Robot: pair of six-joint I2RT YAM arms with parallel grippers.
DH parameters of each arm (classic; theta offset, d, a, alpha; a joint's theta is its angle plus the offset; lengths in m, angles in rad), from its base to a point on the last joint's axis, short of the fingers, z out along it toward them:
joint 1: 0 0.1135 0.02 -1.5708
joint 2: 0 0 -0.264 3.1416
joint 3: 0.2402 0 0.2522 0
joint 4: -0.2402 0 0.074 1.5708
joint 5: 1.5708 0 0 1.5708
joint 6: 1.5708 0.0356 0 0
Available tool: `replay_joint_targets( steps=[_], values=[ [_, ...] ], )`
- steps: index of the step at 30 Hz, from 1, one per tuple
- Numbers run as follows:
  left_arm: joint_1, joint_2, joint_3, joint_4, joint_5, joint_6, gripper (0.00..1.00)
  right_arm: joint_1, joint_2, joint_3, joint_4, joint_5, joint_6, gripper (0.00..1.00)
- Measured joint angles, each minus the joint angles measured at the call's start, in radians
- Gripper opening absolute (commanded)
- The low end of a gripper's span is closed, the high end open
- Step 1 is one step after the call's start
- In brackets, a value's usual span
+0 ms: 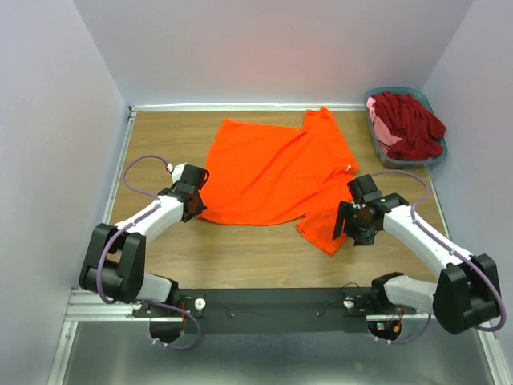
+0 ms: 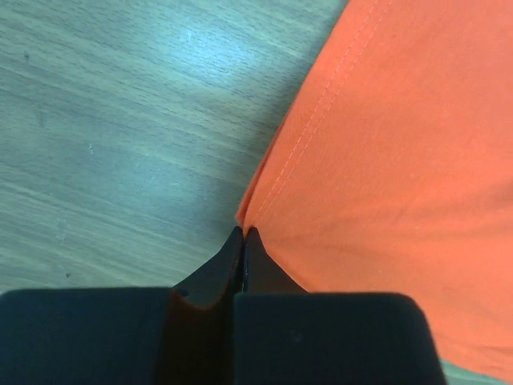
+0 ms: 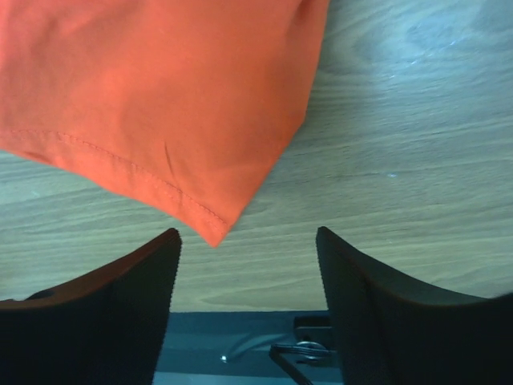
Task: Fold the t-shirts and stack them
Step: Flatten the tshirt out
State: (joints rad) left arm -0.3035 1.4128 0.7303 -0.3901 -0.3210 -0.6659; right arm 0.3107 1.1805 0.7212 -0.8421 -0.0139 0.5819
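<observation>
Grasp stage of fold 1: the orange shirt [image 1: 272,172] lies spread mid-table. The left gripper [image 2: 243,237] has its fingers pressed together, apparently on the shirt's 9 o'clock hem corner. The right gripper [image 3: 247,238] has its fingers apart, just short of the 4 o'clock corner. It likely needs to reach in and close — then both lift. The wooden table [image 1: 240,249] is walled in pale, with a basket [image 1: 434,160] of shirts at 1 o'clock.

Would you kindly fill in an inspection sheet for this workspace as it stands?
Surface: wooden table, grain visible.
Job's things: orange t-shirt spread out mid-table; dark red t-shirt heaped over pink t-shirt in the basket, far right.
Clutter: nothing seen.
Grippers: left gripper shut on the orange t-shirt's left hem; right gripper open at its near-right corner, nothing gripped.
Cables: purple cables loop along both arms.
Surroundings: plain pale walls on three sides.
</observation>
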Motion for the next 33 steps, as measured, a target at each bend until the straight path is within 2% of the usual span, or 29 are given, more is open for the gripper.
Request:
replay_joint_targets(
  steps=[5,14,17,33],
  values=[
    [0.0,-0.058,-0.009,-0.006,0.009,0.003,0.0,0.044,-0.003,-0.034,0.027,0.035,0.079,0.67],
    [0.0,-0.089,-0.01,-0.009,0.025,0.011,0.0,0.151,0.042,-0.056,0.085,0.066,0.192,0.63],
    [0.0,-0.093,-0.01,-0.009,0.027,0.014,0.0,0.183,0.063,-0.061,0.095,0.082,0.225,0.59],
    [0.0,-0.11,-0.01,-0.008,0.04,0.041,0.0,0.208,0.1,-0.092,0.123,0.145,0.312,0.59]
  ],
)
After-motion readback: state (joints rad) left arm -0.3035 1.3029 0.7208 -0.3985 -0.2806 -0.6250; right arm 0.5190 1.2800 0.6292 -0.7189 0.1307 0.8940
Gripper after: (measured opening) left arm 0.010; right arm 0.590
